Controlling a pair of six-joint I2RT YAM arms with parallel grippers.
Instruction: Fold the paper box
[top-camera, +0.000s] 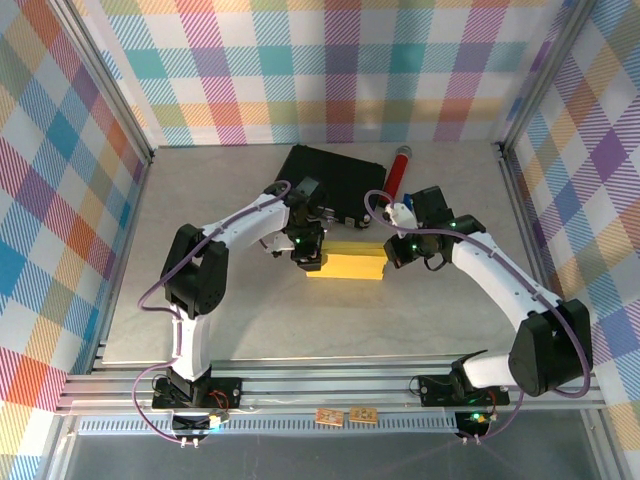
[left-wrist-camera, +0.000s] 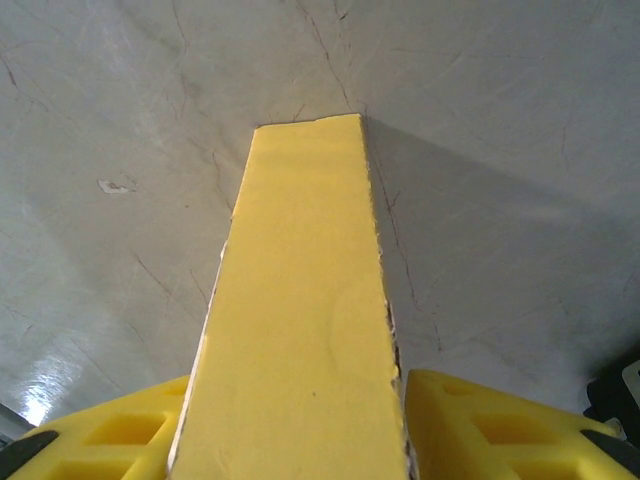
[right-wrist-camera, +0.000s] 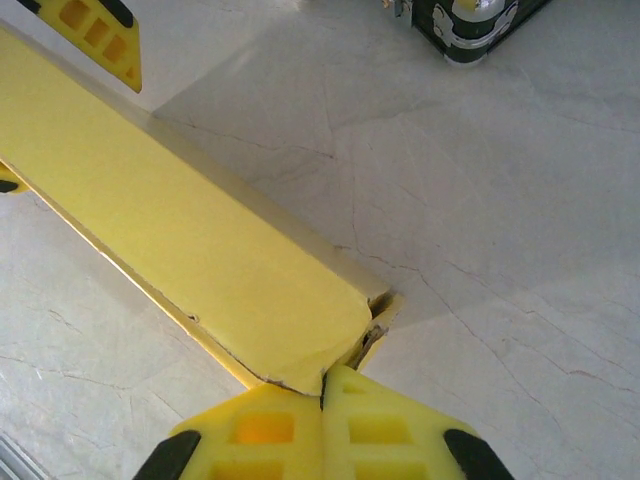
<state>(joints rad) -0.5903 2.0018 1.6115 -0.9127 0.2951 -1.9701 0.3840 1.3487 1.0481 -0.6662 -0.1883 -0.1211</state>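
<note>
– Left end effector (top-camera: 308, 258)?
– Clamped across one end of the paper box (top-camera: 346, 263); the right end effector (right-wrist-camera: 322, 392) pinches the opposite end, its fingers almost together
– And the box?
– Lying on the desk (top-camera: 250, 320) between both arms, near the black case (top-camera: 328, 170)

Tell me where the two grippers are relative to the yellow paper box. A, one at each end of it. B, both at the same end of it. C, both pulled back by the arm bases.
A: in the top view the left gripper sits at the left end of the paper box and the right gripper at its right end, and each wrist view shows yellow fingers against the cardboard.
</note>
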